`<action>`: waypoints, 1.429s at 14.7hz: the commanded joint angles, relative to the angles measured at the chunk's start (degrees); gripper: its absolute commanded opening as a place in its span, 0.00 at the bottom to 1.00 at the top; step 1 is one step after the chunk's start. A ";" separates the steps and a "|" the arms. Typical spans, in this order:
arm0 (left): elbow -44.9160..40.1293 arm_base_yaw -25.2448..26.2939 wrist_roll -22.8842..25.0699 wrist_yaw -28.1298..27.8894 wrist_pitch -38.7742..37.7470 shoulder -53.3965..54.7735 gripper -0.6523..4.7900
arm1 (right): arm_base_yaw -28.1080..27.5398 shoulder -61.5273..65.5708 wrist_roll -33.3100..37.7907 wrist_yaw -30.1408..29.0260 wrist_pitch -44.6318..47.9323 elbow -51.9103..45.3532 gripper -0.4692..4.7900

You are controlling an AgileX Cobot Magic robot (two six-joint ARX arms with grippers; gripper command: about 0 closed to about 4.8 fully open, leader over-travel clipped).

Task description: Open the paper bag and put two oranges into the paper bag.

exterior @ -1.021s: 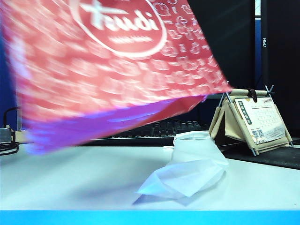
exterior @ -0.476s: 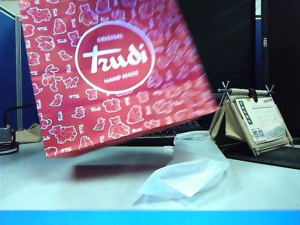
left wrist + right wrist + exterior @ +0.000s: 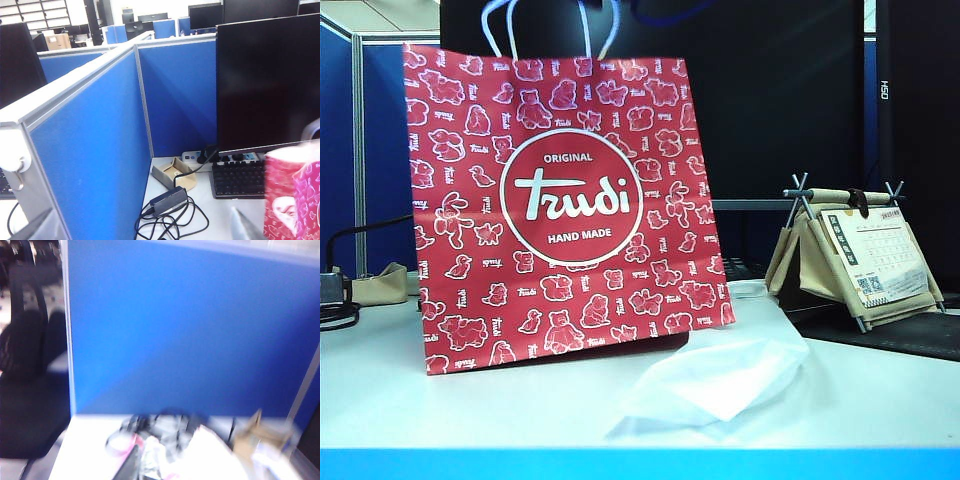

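Note:
The paper bag [image 3: 560, 210] is red with white animal outlines and a round Trudi logo. It stands upright on the white table [image 3: 470, 410], and its white cord handles [image 3: 505, 30] are drawn up out of the exterior view. A corner of the paper bag [image 3: 292, 197] also shows in the left wrist view, beside my left gripper [image 3: 142, 232], which is open and empty. My right gripper [image 3: 145, 467] is blurred and looks open, with pink and white of the paper bag [image 3: 172, 476] at one dark finger [image 3: 129, 465]. Neither gripper shows in the exterior view. The oranges are out of view.
A crumpled white plastic bag [image 3: 720, 380] lies in front of the paper bag. A desk calendar [image 3: 860, 255] stands at the right. Behind are a monitor [image 3: 267, 80], a keyboard [image 3: 237, 180], a power adapter with tangled cable [image 3: 167, 200] and blue partitions [image 3: 100, 145].
The paper bag swung down from a tilted hang in the air and now stands upright on the table. It now hides the back of the white plastic bag.

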 commanded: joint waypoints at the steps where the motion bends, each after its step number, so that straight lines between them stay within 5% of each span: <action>1: 0.09 0.04 -0.22 0.26 0.61 0.15 0.95 | -0.31 -0.31 0.90 0.96 0.66 0.04 0.32; 2: 0.09 0.04 -0.22 0.28 0.83 0.15 0.95 | -0.55 -0.31 3.43 1.73 0.66 0.07 0.61; 4: 0.09 0.02 -0.07 0.74 2.58 0.15 0.95 | -1.01 -0.57 6.78 1.16 0.61 0.07 0.65; 6: 0.09 0.02 0.66 1.29 4.24 0.15 0.95 | -1.22 -1.33 10.10 0.98 0.42 0.09 0.80; 11: 0.13 0.02 2.54 2.38 4.98 0.22 0.95 | -1.22 -5.09 11.56 0.96 -11.56 0.07 0.80; 18: 5.75 0.04 5.51 1.51 0.96 0.15 0.95 | -1.11 -7.43 3.85 2.29 -28.28 -0.35 0.78; 19: 6.80 0.04 5.73 -1.25 -2.49 0.13 0.95 | -1.09 -11.30 1.14 2.25 -33.09 -1.01 0.66; 21: 6.82 0.04 5.51 -2.67 -4.79 -0.48 0.95 | -1.09 -16.68 -0.02 2.36 -35.32 -2.40 0.64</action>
